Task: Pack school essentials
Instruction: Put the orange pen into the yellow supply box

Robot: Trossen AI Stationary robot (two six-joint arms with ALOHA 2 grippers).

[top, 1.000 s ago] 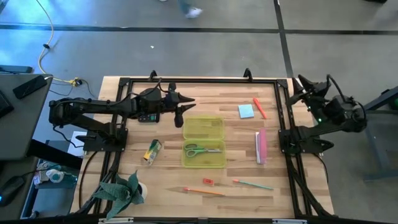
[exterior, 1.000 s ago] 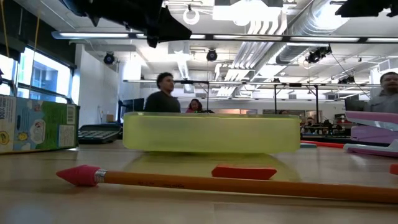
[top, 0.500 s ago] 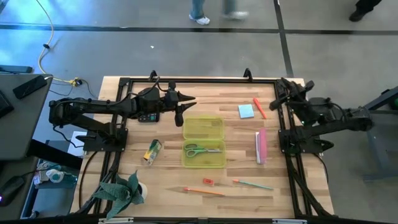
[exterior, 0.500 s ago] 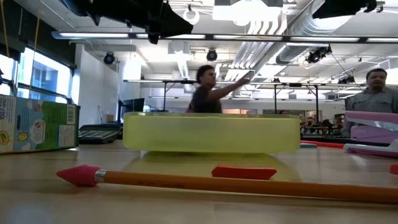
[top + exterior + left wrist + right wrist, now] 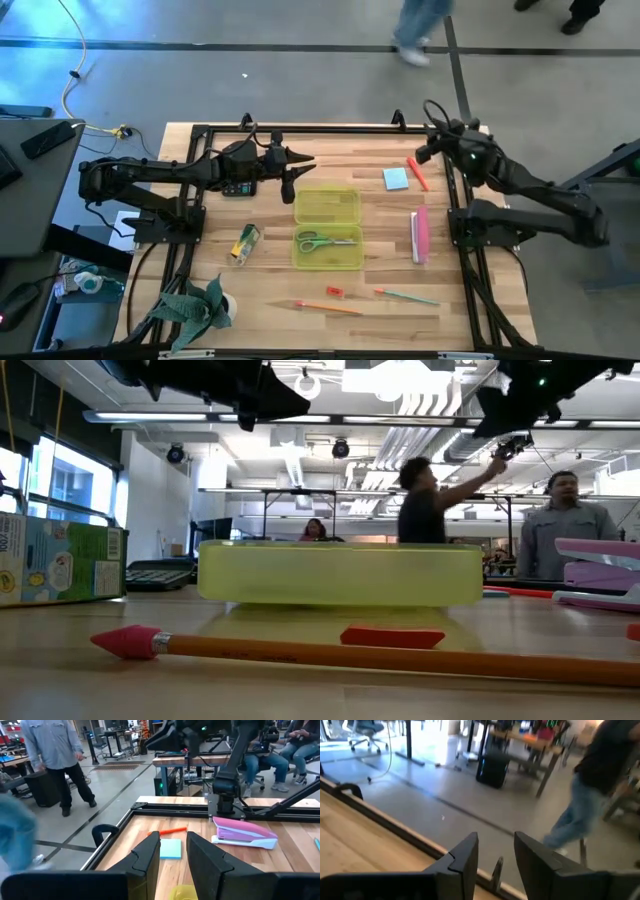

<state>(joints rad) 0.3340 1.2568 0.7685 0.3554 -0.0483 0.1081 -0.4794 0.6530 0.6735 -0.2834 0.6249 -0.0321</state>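
At two o'clock over the desk (image 5: 380, 300), the right tool (image 5: 430, 112) has swung in, part-open and empty, near the blue sticky-note pad (image 5: 395, 179), likely its first pick; left tool (image 5: 300, 160) waits likewise.

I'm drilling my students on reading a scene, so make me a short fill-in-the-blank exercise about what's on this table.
1. The green-handled scissors lie inside the yellow-green ____.
2. The blue sticky-note pad lies beside the ____ marker.
3. The left gripper holds ____.
4. The pencil nearest the low camera has a ____ eraser.

Missing words: case; red; nothing; red
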